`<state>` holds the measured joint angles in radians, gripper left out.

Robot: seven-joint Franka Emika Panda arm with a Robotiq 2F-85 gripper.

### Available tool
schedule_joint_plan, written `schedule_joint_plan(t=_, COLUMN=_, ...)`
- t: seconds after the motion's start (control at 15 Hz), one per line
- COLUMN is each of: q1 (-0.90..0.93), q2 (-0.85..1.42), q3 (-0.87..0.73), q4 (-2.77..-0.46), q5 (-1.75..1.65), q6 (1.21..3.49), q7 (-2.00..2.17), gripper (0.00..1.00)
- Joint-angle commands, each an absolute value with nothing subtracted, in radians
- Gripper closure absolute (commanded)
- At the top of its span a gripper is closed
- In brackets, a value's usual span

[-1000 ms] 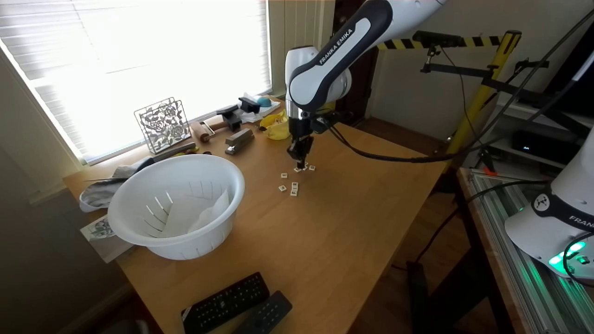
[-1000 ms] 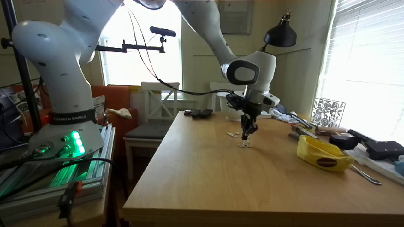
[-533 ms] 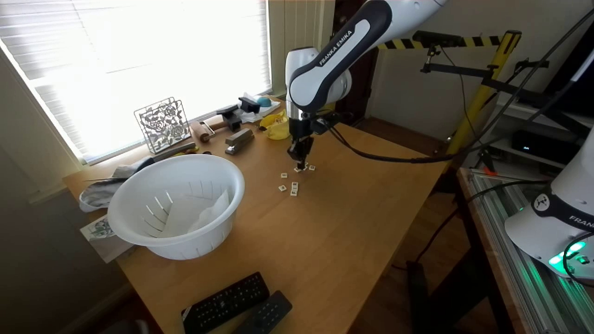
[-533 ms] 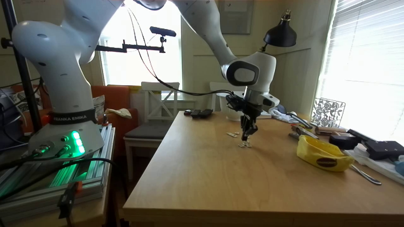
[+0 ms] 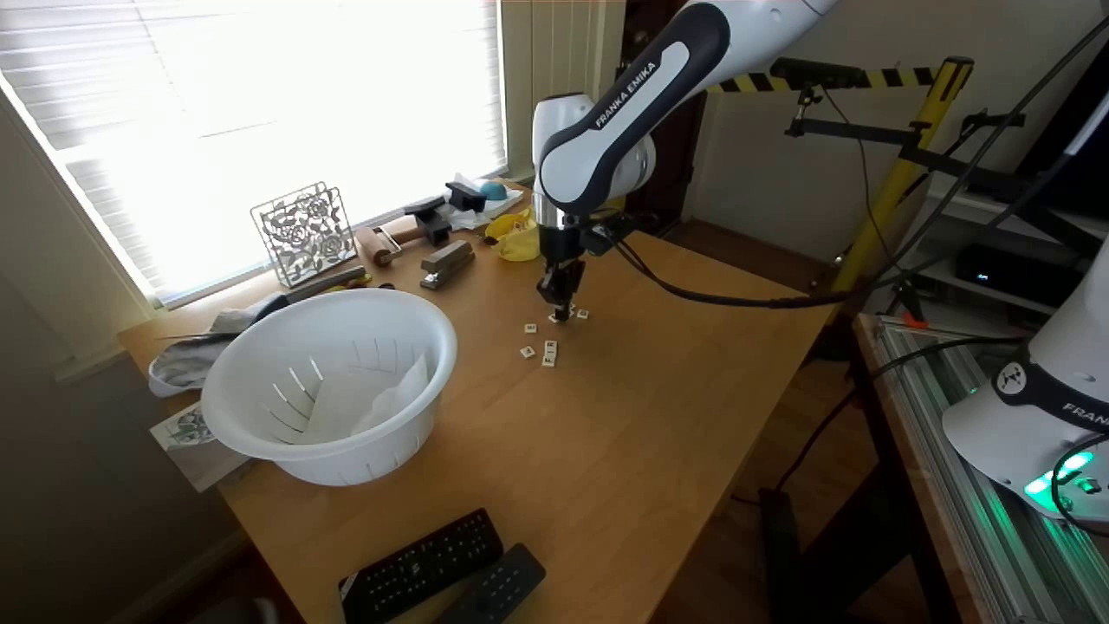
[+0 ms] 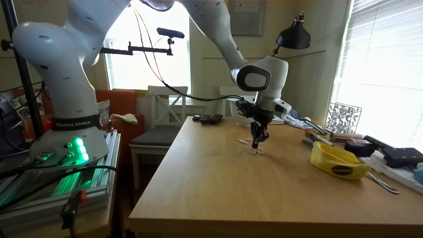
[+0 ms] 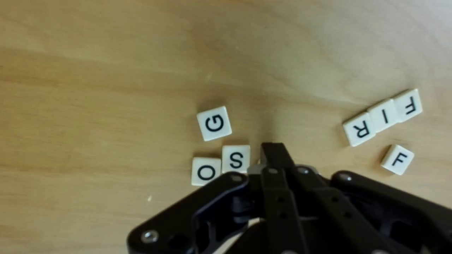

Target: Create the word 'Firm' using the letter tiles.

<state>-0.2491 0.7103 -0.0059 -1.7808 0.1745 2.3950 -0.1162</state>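
Small white letter tiles lie on the wooden table. In the wrist view an F tile [image 7: 408,106], an I tile [image 7: 384,115] and an R tile [image 7: 359,129] touch in a slanted row; the row [image 5: 550,353] also shows in an exterior view. A loose F tile [image 7: 398,159] lies beside it. A G tile [image 7: 214,123], an S tile [image 7: 236,158] and an O tile [image 7: 206,171] lie left of my fingertips. Another tile [image 5: 530,328] shows in an exterior view. My gripper [image 7: 277,155] is shut, fingers pointing down close to the table beside S. It hides the tabletop behind it.
A white slotted bowl [image 5: 364,464] and black remotes [image 5: 424,568] stand on the table. A stapler [image 5: 447,263], a rolling pin [image 5: 377,247], a metal rose-patterned holder [image 5: 305,234] and a yellow banana-like case [image 6: 338,162] lie toward the window side.
My gripper has shifted slightly, a little downward in one exterior view and a little left in another. The tiles have not visibly moved.
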Motion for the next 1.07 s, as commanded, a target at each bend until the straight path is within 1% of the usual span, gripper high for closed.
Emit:
schedule_joint_plan(t=0.0, q1=-0.260, q2=0.717, q3=0.012, q4=-1.784, q5=0.192, q6=2.395, q7=-0.170, gripper=1.00)
schedule_joint_plan(t=1.0, q1=-0.255, q2=0.710, q3=0.039, q4=-1.798, q5=0.125, q6=2.354, q7=-0.440, gripper=1.00)
